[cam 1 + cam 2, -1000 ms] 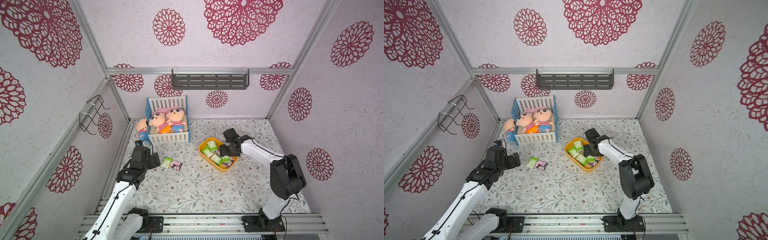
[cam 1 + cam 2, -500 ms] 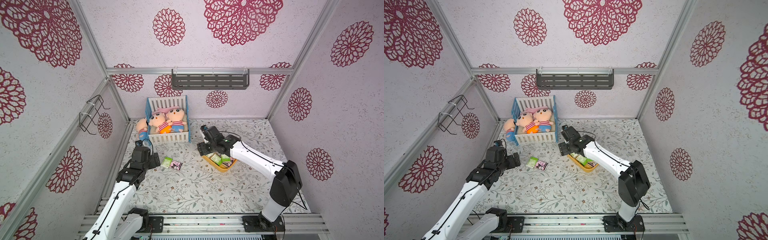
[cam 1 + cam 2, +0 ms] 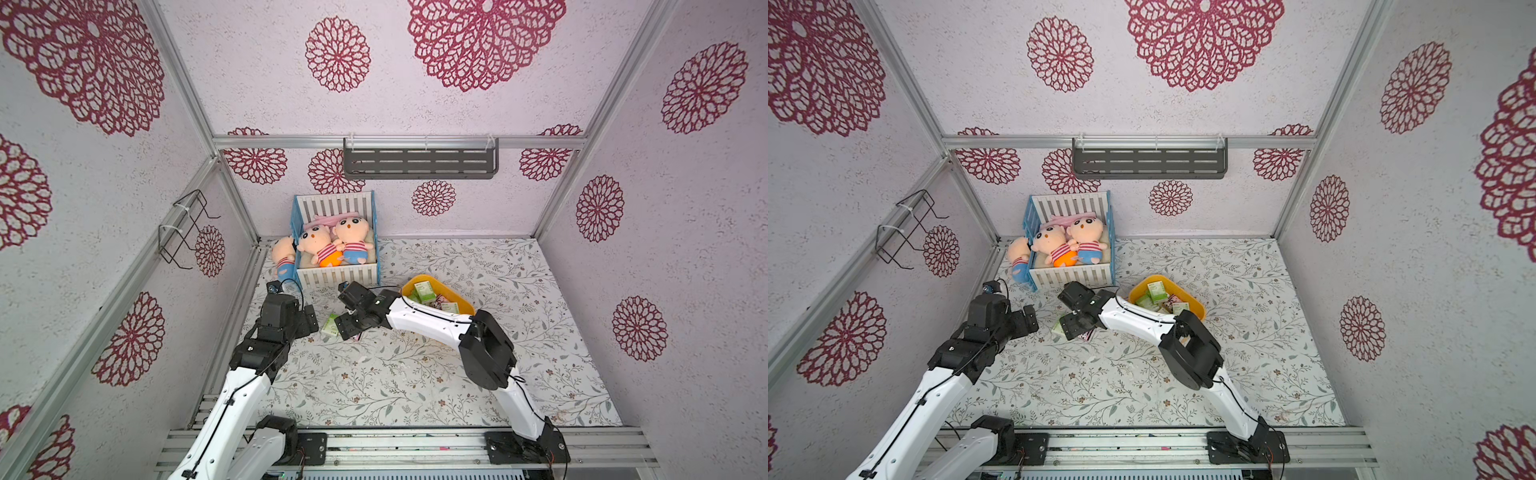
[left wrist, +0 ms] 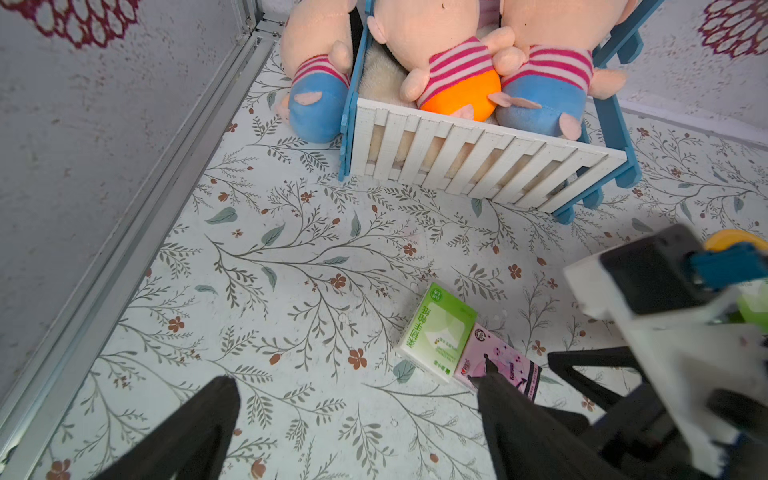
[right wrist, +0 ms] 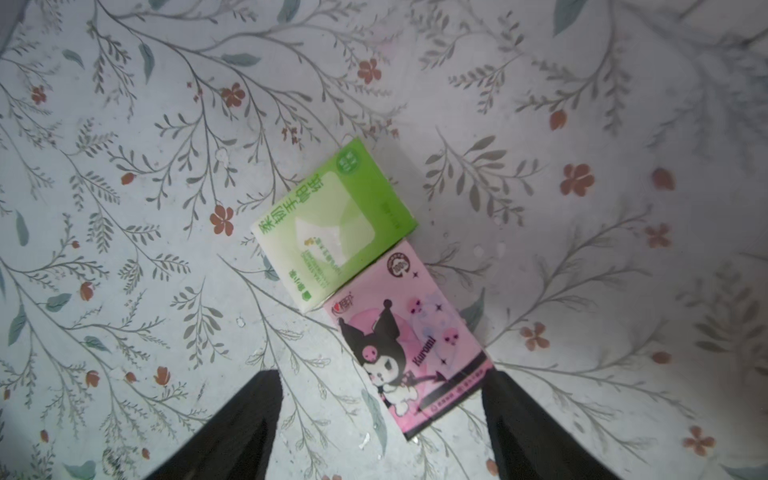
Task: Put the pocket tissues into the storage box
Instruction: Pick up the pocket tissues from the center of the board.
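Two pocket tissues lie side by side on the floral mat: a green-and-white packet (image 5: 332, 224) (image 4: 436, 332) (image 3: 330, 325) and a pink packet with a black cartoon figure (image 5: 409, 336) (image 4: 498, 365). My right gripper (image 5: 382, 376) (image 3: 347, 326) hovers open just over them, its fingers either side of the pink packet's end without touching it. The yellow storage box (image 3: 419, 277) (image 3: 1152, 277) sits to the right, behind my right forearm, with several packets (image 3: 424, 289) inside. My left gripper (image 4: 357, 374) (image 3: 309, 320) is open and empty, just left of the two packets.
A white-slatted, blue-sided crate (image 3: 336, 272) with plush dolls stands at the back left. One doll (image 3: 282, 255) lies outside it by the wall. A grey shelf (image 3: 419, 162) hangs on the back wall and a wire rack (image 3: 183, 228) on the left wall.
My right arm swung left from the yellow box to above the two packets on the mat. The left arm stayed still.
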Motion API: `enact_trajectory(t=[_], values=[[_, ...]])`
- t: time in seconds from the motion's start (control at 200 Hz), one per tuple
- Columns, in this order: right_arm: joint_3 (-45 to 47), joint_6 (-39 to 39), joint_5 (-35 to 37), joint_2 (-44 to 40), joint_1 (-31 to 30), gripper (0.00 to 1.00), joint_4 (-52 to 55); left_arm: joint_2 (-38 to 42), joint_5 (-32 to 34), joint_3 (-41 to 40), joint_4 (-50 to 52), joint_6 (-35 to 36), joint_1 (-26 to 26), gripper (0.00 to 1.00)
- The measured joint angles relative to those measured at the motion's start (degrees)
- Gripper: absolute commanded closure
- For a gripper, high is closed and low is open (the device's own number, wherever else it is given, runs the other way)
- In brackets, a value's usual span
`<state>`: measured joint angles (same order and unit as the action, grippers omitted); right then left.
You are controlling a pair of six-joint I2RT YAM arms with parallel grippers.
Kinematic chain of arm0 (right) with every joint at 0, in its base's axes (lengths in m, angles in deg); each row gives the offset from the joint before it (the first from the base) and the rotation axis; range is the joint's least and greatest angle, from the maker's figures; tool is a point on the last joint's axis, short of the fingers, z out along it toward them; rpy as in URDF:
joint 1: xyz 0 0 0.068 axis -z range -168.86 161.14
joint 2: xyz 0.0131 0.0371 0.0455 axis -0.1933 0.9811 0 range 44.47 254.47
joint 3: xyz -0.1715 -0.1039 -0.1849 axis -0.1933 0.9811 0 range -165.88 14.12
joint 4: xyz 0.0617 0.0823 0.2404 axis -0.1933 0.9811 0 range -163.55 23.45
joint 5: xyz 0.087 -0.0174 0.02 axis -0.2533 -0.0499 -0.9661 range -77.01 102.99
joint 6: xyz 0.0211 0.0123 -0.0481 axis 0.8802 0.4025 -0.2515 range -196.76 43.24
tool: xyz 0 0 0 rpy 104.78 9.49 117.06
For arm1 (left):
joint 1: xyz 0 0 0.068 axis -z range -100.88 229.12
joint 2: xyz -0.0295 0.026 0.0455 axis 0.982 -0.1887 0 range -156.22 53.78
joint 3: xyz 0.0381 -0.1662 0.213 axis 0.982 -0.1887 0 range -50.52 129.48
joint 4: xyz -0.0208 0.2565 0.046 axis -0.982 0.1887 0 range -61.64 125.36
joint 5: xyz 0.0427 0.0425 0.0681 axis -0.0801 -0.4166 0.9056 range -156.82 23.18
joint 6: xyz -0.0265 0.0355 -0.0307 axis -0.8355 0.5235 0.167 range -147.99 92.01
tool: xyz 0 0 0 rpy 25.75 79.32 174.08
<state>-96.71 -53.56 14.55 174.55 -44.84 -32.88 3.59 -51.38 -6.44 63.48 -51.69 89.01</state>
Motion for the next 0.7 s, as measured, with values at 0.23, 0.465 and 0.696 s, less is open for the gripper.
enact_trajectory(t=[0.23,0.465,0.696], values=[[-3.3,-8.7,1.62,1.84,0.28,0.1,2.38,0.02,0.04,0.0,0.0,0.0,0.31,0.03],[-1.95,-21.05,0.48,1.79,2.32,0.08,2.1,-0.02,0.13,0.0,0.0,0.0,0.96,0.03],[-1.88,-27.82,-2.69,1.88,3.63,0.1,3.08,-0.09,0.28,0.02,0.02,0.02,1.4,0.03]])
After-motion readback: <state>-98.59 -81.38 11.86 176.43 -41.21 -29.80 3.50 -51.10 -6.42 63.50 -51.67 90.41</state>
